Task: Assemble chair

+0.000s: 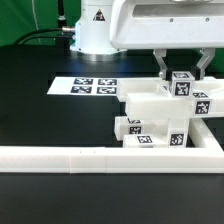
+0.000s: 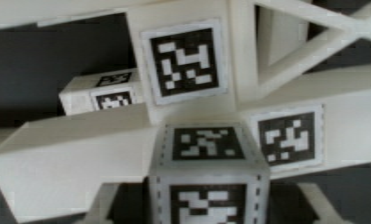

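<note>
Well off to the exterior view's left of the fingers, the marker board [image 1: 95, 87] lies flat on the black table [image 1: 40, 120]. Behind it stands the base of the arm [image 1: 92, 30]. The arm's white upper links reach across to the exterior view's right, and the hand ends pointing straight down.

Below and to the left of the fingers, the chair pieces [image 1: 150, 108] sit bunched together. A broad flat piece is on top, and smaller tagged blocks are packed against its near side.

The gripper [image 1: 184, 72] hangs over the right part of this cluster. Its two dark fingers [image 1: 164, 64] are partly closed, one on each side of a small tagged block [image 1: 181, 86]. The block sits in the gap between them. The fingers press on both sides of it and hold it.

In the wrist view the same block shows at the bottom middle, with tags on its faces. A long bar [image 2: 66, 135] slants past it, and a small tagged block [image 2: 111, 95] lies beyond.

The border rail [image 1: 100, 157] runs along the near side, below the fingers, and turns up just to their right.
</note>
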`<state>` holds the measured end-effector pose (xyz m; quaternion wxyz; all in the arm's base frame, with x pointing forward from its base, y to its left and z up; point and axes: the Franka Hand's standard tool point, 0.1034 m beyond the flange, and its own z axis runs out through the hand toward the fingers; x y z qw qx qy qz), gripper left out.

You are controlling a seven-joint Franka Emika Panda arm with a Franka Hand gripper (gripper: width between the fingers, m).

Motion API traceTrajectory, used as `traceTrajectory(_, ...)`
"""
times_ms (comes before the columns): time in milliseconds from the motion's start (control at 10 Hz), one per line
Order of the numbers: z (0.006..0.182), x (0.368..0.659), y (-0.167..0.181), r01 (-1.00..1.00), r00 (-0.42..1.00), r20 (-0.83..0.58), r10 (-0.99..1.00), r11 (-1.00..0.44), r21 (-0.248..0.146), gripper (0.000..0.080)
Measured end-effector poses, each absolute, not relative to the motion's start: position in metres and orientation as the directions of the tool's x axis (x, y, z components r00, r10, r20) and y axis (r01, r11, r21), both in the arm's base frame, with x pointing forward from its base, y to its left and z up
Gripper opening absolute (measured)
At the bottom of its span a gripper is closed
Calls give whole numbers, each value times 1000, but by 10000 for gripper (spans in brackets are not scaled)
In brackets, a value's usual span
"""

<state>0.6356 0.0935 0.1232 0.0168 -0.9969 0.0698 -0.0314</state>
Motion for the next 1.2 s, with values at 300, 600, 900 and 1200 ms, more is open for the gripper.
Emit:
traceTrajectory(300,123,635,95,-325,944,49,-327,-944,-54,284)
traceTrajectory(600,123,635,96,-478,876,36,-481,-876,-66,284)
traceTrajectory(900,123,635,99,-611,789,18,-614,-788,-79,284)
traceTrajectory(1200,123,634,101,-723,688,-3,-726,-685,-88,284)
